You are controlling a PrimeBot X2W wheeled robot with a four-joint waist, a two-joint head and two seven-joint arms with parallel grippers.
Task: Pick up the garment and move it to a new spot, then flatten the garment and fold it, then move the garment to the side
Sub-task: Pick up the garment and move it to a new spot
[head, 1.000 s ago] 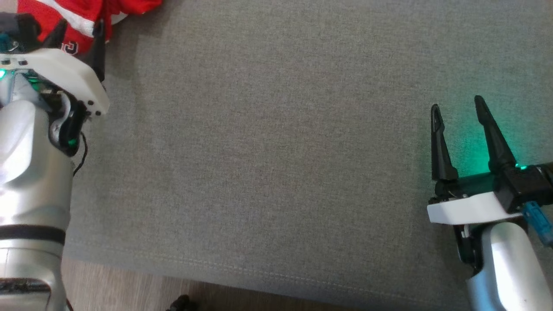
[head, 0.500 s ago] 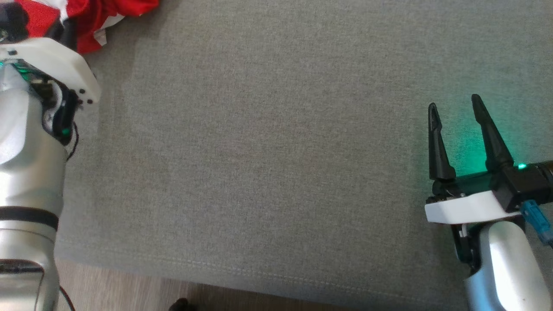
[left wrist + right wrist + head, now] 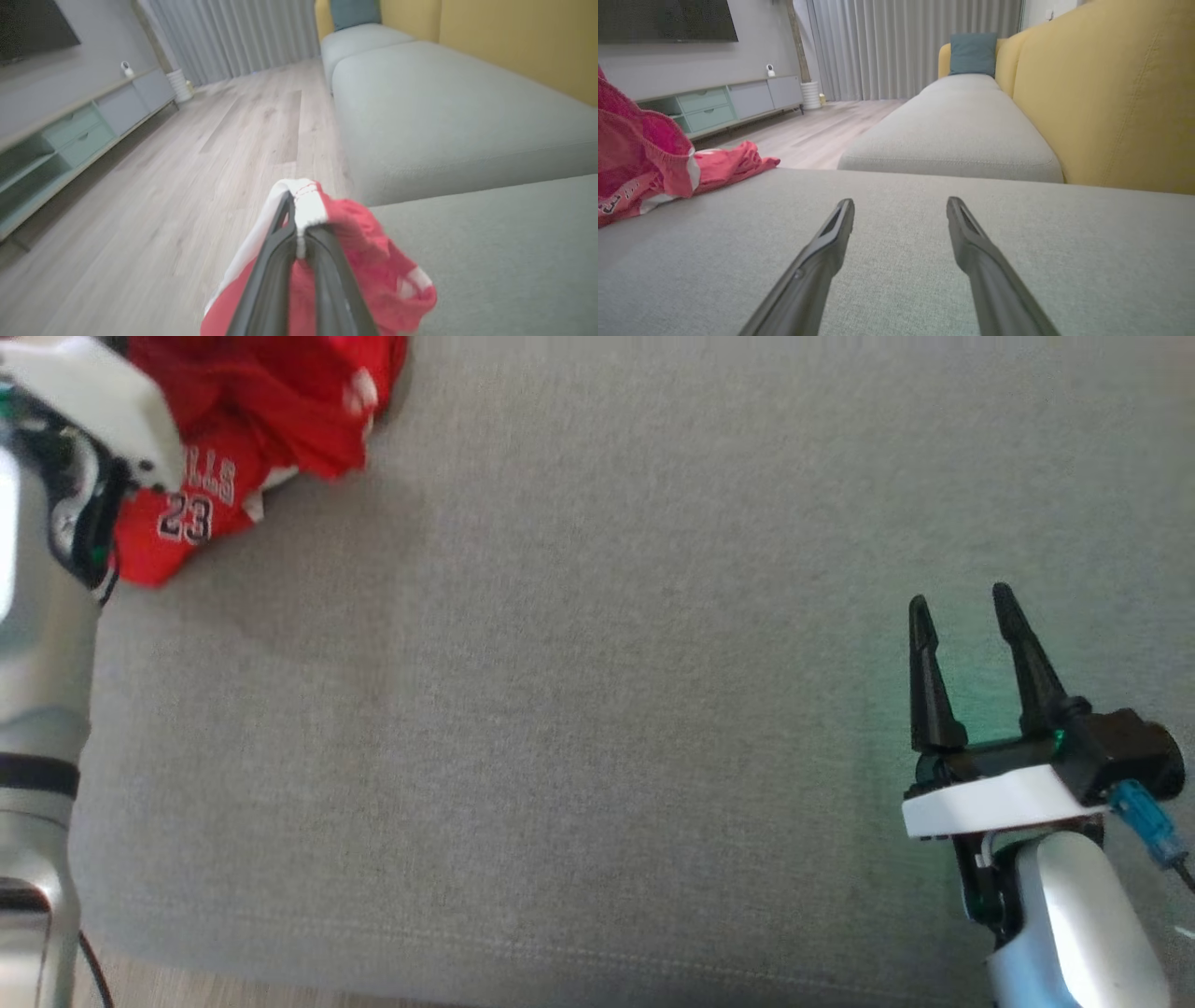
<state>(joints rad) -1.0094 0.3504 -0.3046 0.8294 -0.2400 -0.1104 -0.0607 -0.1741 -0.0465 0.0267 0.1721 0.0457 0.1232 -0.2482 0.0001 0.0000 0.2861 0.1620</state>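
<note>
garment (image 3: 271, 420): at the far left of the sofa seat (image 3: 597, 709), part lying on it, part raised between the fingers of the left gripper (image 3: 297, 233)
right gripper (image 3: 962, 607): near right, over the sofa seat, well apart from the garment
second seat (image 3: 957, 135): beyond the sofa seat's far edge
backrest (image 3: 1111, 93): along the right of the second seat
cushion (image 3: 972, 53): at the far end of the second seat
floor (image 3: 187, 186): left of both seats
cabinet (image 3: 733, 102): on the floor, far left

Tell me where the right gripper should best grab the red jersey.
Probably the loose end of the jersey, trailing on the sofa seat. Bring the right gripper in low from the right: the left gripper is shut on the white-trimmed edge, bunching the rest.
</note>
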